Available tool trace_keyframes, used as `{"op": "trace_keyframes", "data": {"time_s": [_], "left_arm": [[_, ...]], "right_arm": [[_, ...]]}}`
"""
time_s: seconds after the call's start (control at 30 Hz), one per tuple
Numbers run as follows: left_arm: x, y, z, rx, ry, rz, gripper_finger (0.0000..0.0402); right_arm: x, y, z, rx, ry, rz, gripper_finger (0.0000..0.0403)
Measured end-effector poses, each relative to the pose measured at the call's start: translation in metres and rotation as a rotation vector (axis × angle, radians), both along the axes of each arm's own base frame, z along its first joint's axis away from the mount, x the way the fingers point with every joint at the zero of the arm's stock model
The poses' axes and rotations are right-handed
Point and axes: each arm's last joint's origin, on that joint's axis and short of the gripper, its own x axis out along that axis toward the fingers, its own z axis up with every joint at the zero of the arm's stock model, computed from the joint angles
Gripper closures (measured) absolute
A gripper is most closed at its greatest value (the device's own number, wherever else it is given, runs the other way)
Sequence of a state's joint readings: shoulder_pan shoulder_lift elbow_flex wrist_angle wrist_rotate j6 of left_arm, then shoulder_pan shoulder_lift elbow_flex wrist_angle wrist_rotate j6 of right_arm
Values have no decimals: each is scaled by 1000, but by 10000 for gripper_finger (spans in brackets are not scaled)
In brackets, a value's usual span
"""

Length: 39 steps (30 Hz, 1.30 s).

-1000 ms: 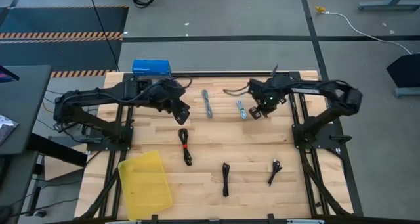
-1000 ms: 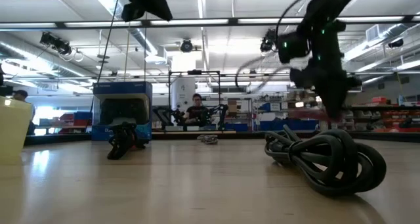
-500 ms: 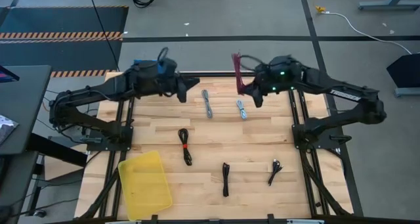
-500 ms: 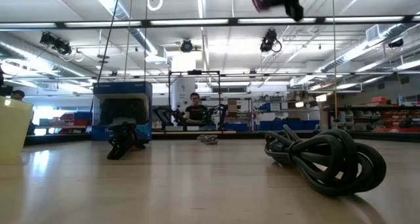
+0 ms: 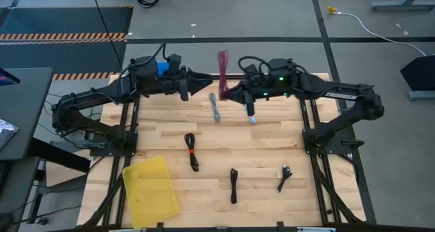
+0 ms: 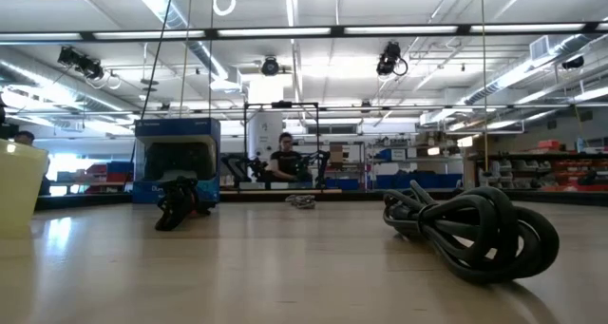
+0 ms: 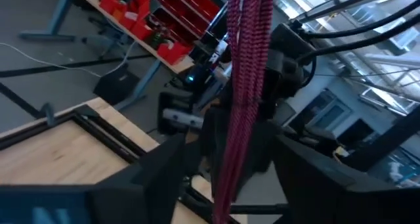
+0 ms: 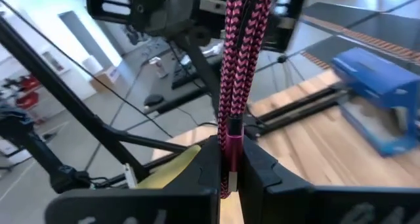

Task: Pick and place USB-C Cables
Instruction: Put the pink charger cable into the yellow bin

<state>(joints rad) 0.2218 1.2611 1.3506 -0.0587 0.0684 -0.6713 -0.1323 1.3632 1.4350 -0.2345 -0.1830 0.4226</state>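
Note:
The magenta USB-C cable (image 5: 223, 65) is a straight braided bundle held high over the table's far middle by my right gripper (image 5: 227, 91), which is shut on it. My left gripper (image 5: 206, 83) points at it from the left, open, with its fingertips just short of the bundle (image 7: 244, 86). Two grey cables (image 5: 215, 108) (image 5: 250, 113) lie flat on the far part of the table. A black cable with a red tie (image 5: 192, 151) and two black ones (image 5: 234, 185) (image 5: 284, 179) lie nearer. My right gripper pinches the magenta cable's lower end (image 8: 231, 142) between its two fingers, just above a connector (image 8: 226, 182). The fingers come level from the table's right. The bundle sticks out past them, straight and stiff, lifted clear of the table.
A yellow tray (image 5: 151, 190) lies at the near left corner. A blue box (image 5: 160, 67) stands at the far left edge, partly behind my left arm. In the low view a black bundle (image 6: 475, 231) lies close by. A person (image 6: 282, 158) sits beyond the table.
My right gripper has risen from the far right part of the table with the magenta cable and carried it left toward my left gripper. My left gripper has risen higher above the table and turned level, pointing right, up to the cable.

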Motion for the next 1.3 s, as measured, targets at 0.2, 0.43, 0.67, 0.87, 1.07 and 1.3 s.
{"op": "trace_keyframes", "data": {"time_s": [0.2,0.43,0.67,0.87,1.07,1.3], "left_arm": [[1,-4,1,6,-15,-19,131],[1,-3,0,28,-1,-17,166],[1,-4,0,67,8,-18,304],[1,-3,-3,83,36,-8,375],[-6,-5,-6,35,100,-13,375],[-47,-19,-6,-76,255,-48,375]], "right_arm": [[31,0,-8,35,-11,59,376],[43,-1,-13,56,-5,100,376],[41,-1,-12,66,-2,100,370],[41,-1,-14,92,29,95,316],[40,-3,-20,114,91,88,297],[37,-6,-27,126,167,74,292]]}}
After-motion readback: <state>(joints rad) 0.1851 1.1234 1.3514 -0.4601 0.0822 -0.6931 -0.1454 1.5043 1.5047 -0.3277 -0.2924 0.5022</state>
